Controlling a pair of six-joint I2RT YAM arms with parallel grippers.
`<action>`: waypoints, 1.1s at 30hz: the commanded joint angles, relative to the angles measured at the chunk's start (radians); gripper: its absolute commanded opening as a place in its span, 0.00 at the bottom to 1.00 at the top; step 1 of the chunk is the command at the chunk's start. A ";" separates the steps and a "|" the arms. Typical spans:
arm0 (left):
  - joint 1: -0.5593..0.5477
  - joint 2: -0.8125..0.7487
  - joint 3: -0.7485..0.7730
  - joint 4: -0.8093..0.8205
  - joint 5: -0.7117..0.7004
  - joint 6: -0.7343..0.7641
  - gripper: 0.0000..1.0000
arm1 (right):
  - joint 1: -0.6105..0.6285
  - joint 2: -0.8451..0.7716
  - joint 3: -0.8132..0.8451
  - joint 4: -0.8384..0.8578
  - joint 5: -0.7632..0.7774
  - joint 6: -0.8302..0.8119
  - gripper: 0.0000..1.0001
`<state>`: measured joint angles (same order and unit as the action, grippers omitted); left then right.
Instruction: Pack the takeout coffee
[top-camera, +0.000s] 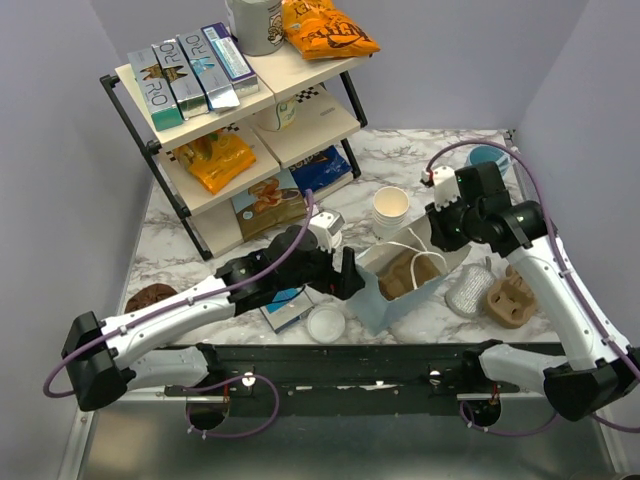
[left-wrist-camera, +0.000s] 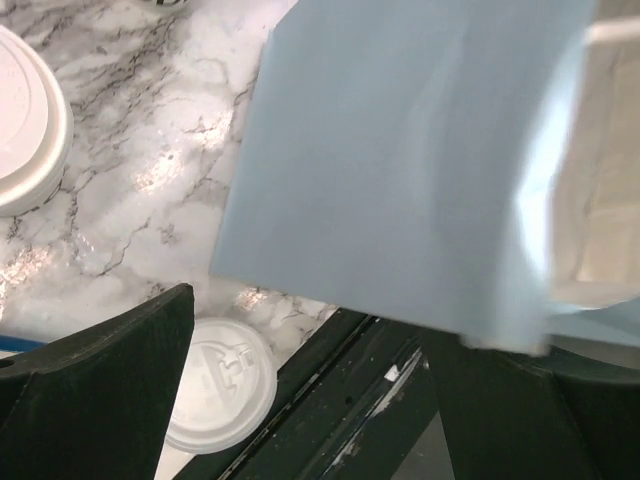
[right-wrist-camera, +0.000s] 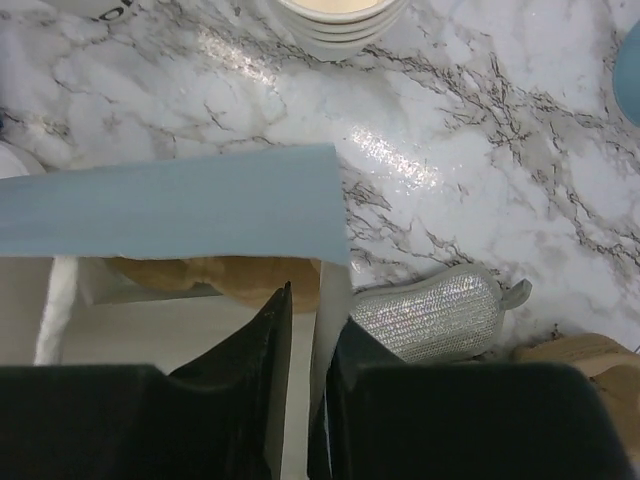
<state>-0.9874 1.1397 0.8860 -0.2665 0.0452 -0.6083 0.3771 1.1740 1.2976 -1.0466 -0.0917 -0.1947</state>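
A light blue paper bag (top-camera: 375, 300) stands open mid-table with a brown cup carrier (top-camera: 405, 275) inside. My right gripper (top-camera: 440, 235) is shut on the bag's far rim; in the right wrist view the bag's white inner wall (right-wrist-camera: 330, 300) is pinched between my fingers (right-wrist-camera: 275, 340). My left gripper (top-camera: 350, 275) is open at the bag's left side, its jaws wide apart and empty (left-wrist-camera: 320, 400). A round white lid (left-wrist-camera: 20, 120), apparently the takeout coffee's, shows at the left edge of the left wrist view. The cup under it is hidden, and my left arm hides it in the top view.
A loose flat lid (top-camera: 326, 323) (left-wrist-camera: 215, 385) lies by the front rail. Stacked lidless cups (top-camera: 391, 208) (right-wrist-camera: 340, 15) stand behind the bag. A silver scrubber (top-camera: 465, 290) (right-wrist-camera: 440, 310) and a second brown carrier (top-camera: 510, 297) lie right. A snack shelf (top-camera: 230, 110) stands at back left.
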 joint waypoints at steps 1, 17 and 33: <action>0.009 -0.115 0.036 -0.014 0.004 0.018 0.99 | -0.007 -0.013 0.115 -0.121 0.069 0.142 0.21; 0.033 -0.342 0.065 -0.143 -0.140 0.019 0.99 | -0.043 -0.034 0.384 -0.270 -0.022 0.355 0.01; 0.053 -0.317 0.088 -0.166 -0.105 -0.019 0.99 | -0.086 -0.106 0.141 -0.236 0.047 0.704 0.01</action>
<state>-0.9417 0.8265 0.9356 -0.4076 -0.0673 -0.6079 0.3054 1.1027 1.6028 -1.3075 -0.0940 0.4038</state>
